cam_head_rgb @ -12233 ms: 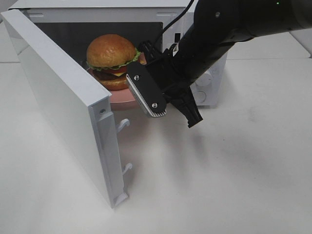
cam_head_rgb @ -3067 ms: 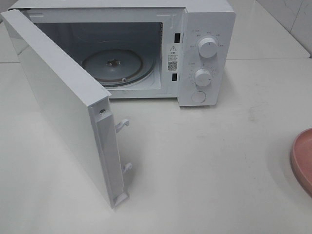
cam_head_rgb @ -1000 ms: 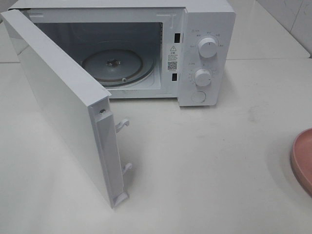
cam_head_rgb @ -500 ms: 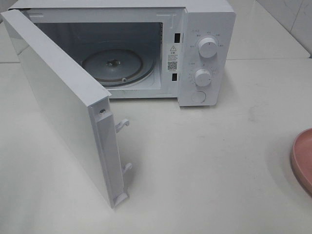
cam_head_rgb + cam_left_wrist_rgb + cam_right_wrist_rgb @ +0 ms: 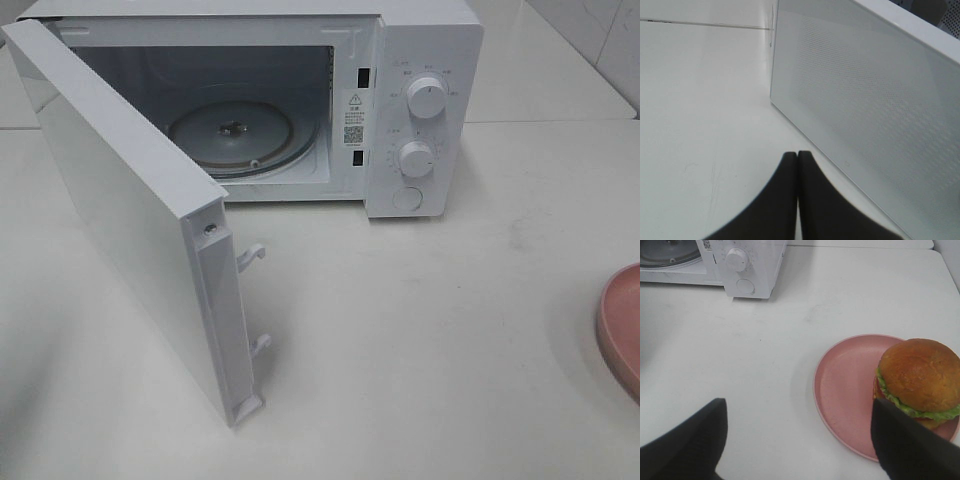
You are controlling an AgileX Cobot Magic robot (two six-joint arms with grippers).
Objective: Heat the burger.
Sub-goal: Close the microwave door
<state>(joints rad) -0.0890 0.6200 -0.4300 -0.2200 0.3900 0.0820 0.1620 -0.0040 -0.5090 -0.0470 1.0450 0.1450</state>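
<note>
You are looking at a moment where neither pincer is carrying anything. Your right gripper (image 5: 797, 440) is hanging with its fingers (image 5: 687, 440) spread wide and nothing between them, and the burger (image 5: 919, 380) is sitting ahead of it and toward one fingertip, on the far side of the round pink plate (image 5: 845, 385), near the plate's rim. The plate is resting flat on the white table (image 5: 450, 330), well apart from the microwave (image 5: 425, 60); in the high view only its edge is showing at the right border. Your left gripper (image 5: 798, 165) is pressing its fingertips together on nothing, hovering close beside the outer face of the microwave door (image 5: 865, 110), which is standing swung wide open. That open door and the bare glass turntable (image 5: 230, 135) inside the cavity suggest the oven is waiting to be loaded or has just been unloaded; you cannot tell which from this alone, nor whether heating has happened. The wide spread of the right fingers suits the plate rim or the bun. The burger is looking intact: a glossy golden-brown dome, a green lettuce frill beneath it, and a red layer peeking out at the side, the stack sitting upright.
</note>
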